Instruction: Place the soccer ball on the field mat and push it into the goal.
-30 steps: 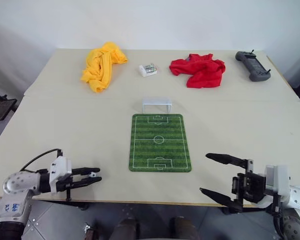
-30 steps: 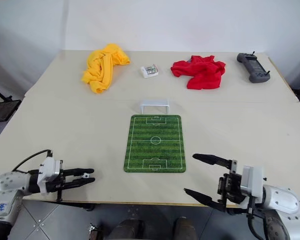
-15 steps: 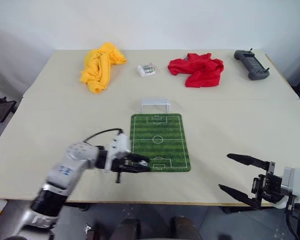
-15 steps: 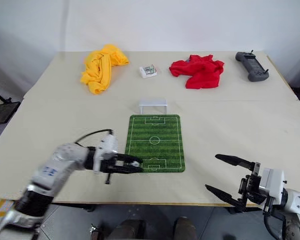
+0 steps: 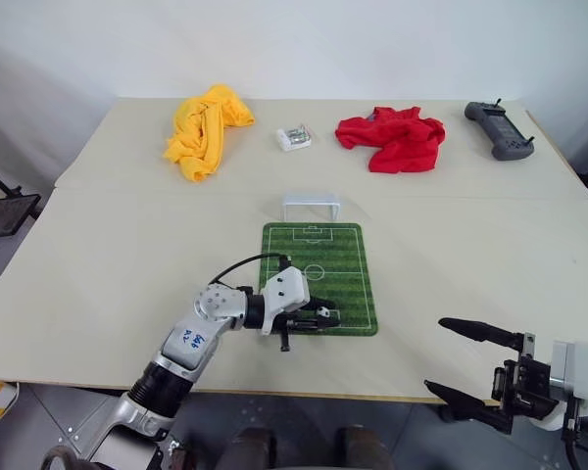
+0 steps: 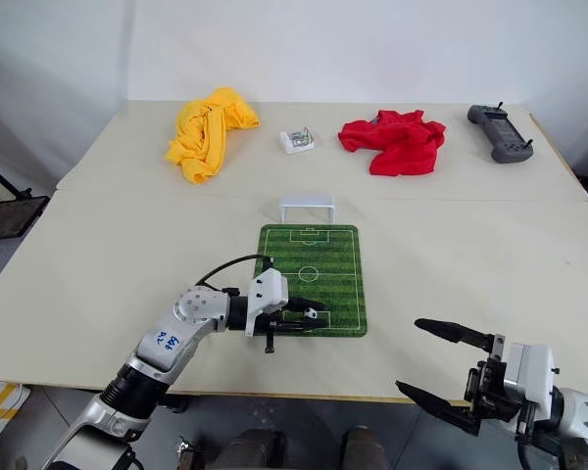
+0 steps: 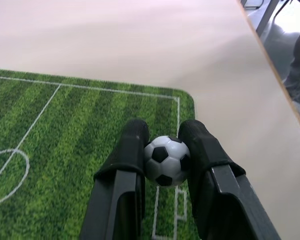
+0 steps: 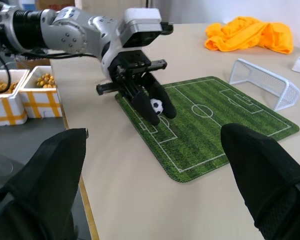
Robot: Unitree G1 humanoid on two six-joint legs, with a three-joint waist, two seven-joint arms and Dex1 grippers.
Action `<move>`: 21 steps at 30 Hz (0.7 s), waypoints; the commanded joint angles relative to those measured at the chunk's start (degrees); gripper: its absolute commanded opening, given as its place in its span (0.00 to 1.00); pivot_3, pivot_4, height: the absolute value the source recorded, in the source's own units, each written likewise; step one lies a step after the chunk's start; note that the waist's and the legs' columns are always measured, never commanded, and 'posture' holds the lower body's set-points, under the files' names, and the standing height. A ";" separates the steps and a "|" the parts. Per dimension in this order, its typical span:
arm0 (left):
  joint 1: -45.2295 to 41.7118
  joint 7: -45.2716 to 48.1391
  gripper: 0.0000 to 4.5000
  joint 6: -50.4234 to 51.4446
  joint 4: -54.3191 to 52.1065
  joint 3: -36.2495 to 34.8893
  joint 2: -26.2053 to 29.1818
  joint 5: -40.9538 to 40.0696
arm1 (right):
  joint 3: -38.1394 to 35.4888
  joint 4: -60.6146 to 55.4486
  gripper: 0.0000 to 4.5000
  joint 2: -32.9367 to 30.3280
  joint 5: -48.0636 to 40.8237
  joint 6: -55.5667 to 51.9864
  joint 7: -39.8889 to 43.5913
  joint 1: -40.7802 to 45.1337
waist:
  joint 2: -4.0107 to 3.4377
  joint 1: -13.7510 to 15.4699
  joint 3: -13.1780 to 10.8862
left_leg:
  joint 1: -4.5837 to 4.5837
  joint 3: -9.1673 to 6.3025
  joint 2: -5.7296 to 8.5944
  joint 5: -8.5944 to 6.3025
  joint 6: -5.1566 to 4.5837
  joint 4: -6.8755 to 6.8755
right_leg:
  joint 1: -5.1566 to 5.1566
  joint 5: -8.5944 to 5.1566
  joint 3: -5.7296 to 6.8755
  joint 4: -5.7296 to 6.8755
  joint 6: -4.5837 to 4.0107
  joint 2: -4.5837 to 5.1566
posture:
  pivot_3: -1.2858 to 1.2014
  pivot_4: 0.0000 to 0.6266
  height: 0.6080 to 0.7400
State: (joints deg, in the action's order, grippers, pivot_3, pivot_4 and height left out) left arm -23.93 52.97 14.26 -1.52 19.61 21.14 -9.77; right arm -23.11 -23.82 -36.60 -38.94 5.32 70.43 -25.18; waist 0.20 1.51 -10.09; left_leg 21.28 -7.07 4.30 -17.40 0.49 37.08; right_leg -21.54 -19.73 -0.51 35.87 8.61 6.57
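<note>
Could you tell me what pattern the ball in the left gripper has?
The soccer ball is white with black patches, clearest in the left wrist view.

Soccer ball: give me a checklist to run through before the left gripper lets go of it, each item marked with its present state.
1. Soccer ball pinched between the left gripper's fingers: ok.
2. Ball above the field mat, near the penalty box at the end closest to the robot: ok.
3. Ball resting on the mat surface before release: cannot tell.
4. Goal upright at the mat's far end, mouth facing the mat: ok.
5. Lane along the mat to the goal free of objects: ok.
6. Right gripper open and away from the mat: ok.
</note>
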 commanded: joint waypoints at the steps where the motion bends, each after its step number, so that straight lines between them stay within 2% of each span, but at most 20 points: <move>1: -0.38 -0.48 0.19 -1.74 -0.13 -0.51 -0.30 0.65 | -1.22 -2.30 1.00 1.20 -0.50 1.62 -0.66 -1.02 | 0.00 0.01 0.00 | 0.00 0.00 0.00 0.00 0.00 0.00 | 0.00 0.00 0.00 0.00 0.00 0.00 | 0.52 0.24 1.00; 8: -0.68 0.27 0.19 -1.52 0.72 -0.74 -0.65 0.12 | -0.56 -2.36 1.00 2.16 -0.11 2.39 -1.27 -1.35 | 0.00 -0.04 0.00 | -0.01 0.00 0.00 0.00 0.00 0.00 | 0.01 0.00 0.01 0.00 0.00 -0.01 | 0.52 0.24 1.00; 9: -0.66 0.22 0.35 -1.81 0.83 -0.85 -0.77 0.15 | -0.54 -2.28 1.00 2.24 -0.10 2.45 -1.29 -1.32 | 0.00 -0.05 0.00 | -0.01 0.00 0.00 0.00 0.00 0.00 | 0.01 0.00 0.01 0.00 0.00 -0.01 | 0.52 0.24 1.00; 12: -0.69 0.56 0.53 -2.98 1.25 -0.97 -1.01 0.17 | -0.45 -1.89 1.00 2.31 -0.07 2.65 -1.23 -1.18 | 0.00 -0.01 0.00 | 0.00 0.00 0.00 0.00 0.00 0.00 | 0.01 0.00 0.00 0.00 0.00 0.00 | 0.52 0.24 1.00; 21: -0.54 1.91 0.53 -2.89 -0.79 -4.37 -1.55 -4.11 | 1.17 -0.95 1.00 2.77 0.00 2.64 -0.55 -1.06 | 0.00 -0.03 0.00 | 0.00 0.00 0.00 0.00 0.00 0.01 | 0.01 0.00 0.00 0.00 0.00 0.00 | 0.52 0.24 1.00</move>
State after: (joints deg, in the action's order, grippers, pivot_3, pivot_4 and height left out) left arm -24.06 54.84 12.02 0.40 17.08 20.04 -11.87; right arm -22.32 -24.39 -34.29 -38.42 7.36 69.59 -25.97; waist 0.19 1.48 -10.09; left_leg 21.27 -7.07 4.29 -17.40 0.49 37.09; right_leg -21.53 -19.73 -0.51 35.88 8.61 6.57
